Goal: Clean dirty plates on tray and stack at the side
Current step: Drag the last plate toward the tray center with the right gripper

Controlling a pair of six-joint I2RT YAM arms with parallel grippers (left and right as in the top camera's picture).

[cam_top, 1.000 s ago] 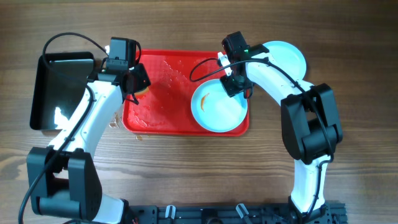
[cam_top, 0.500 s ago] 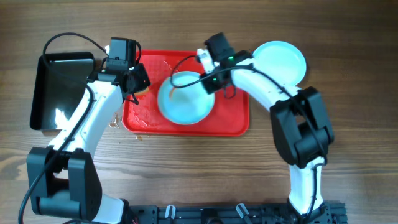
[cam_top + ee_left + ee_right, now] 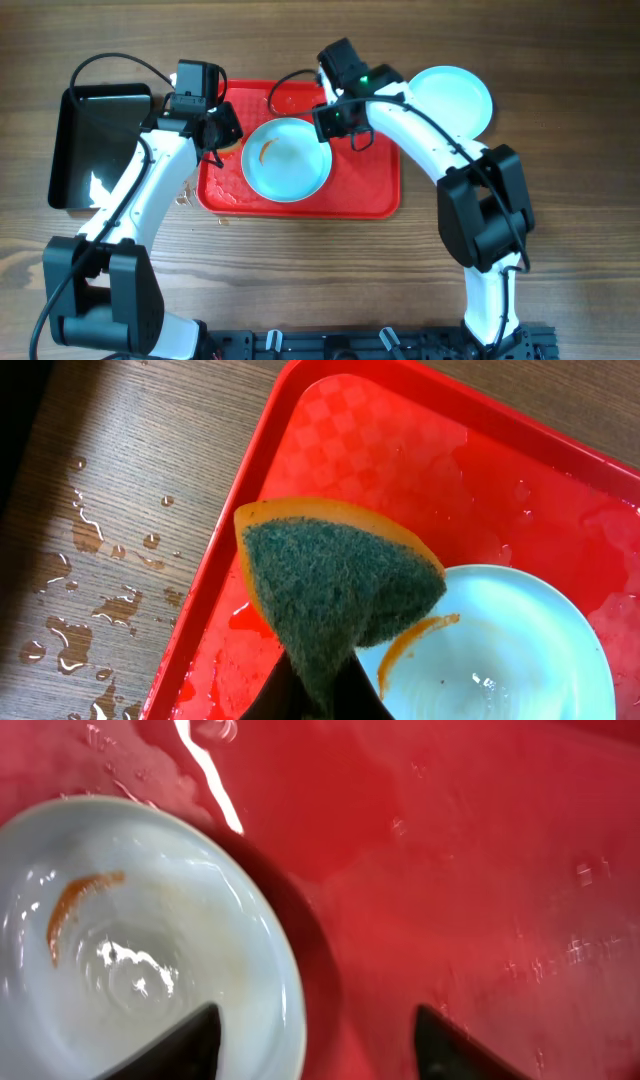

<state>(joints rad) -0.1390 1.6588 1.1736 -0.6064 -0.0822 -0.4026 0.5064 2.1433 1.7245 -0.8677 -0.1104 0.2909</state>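
large red rectangular plastic tray (image 3: 370,195): glossy red, faint checker pattern ahead of the left gripper (image 3: 222,132) | round pale-blue plate (image 3: 286,160) beside the right gripper (image 3: 315,1045): curved orange-brown smear | wedge-shaped sponge (image 3: 335,575) at the left gripper: dark green face, orange-yellow rim | rectangular black pan (image 3: 100,140) outboard of the left gripper: glossy black | wooden table (image 3: 300,280): brown grain

Orange-smeared plate (image 3: 286,158) on red tray (image 3: 365,190), second plate (image 3: 455,98) on table (image 3: 570,60) nearby, black pan (image 3: 100,130) at left

Wooden table (image 3: 300,270) with red tray (image 3: 360,195), black pan (image 3: 90,150), pale plate (image 3: 455,100), water drops (image 3: 90,535).
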